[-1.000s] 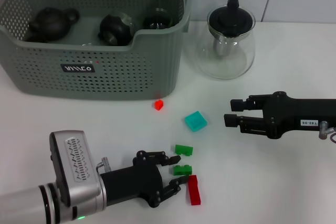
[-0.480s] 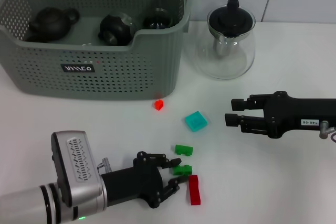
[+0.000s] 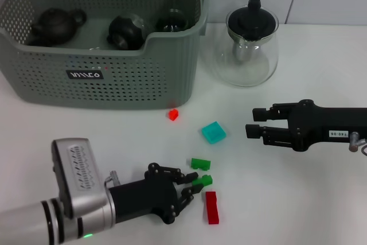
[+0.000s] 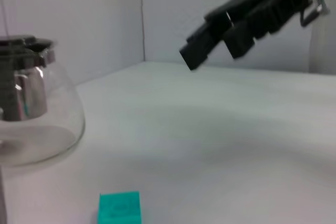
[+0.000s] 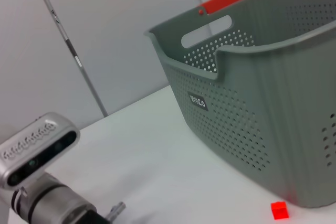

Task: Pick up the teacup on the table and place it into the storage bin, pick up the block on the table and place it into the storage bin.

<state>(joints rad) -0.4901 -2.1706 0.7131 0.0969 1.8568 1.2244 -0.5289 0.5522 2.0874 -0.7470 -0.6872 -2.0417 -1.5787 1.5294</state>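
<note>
Head view: the left gripper (image 3: 192, 186) has closed on a small green block (image 3: 202, 181), which a moment ago lay flat on the table (image 3: 287, 199) and now sits between the black fingertips. A second studded green block (image 3: 200, 164) lies at its 12 o'clock, a red bar (image 3: 212, 207) at 5 o'clock. The right gripper (image 3: 252, 123) has not moved, jaws slightly apart and empty. At 11 o'clock stands the perforated grey-green plastic storage bin (image 3: 114, 78), with dark rounded teapots (image 3: 57, 24) inside.

Left wrist view: a glossy glass teapot (image 4: 31, 114) and a teal square block (image 4: 119, 208).

Right wrist view: a tiny red cube (image 5: 280, 210) just beside the bin wall.
</note>
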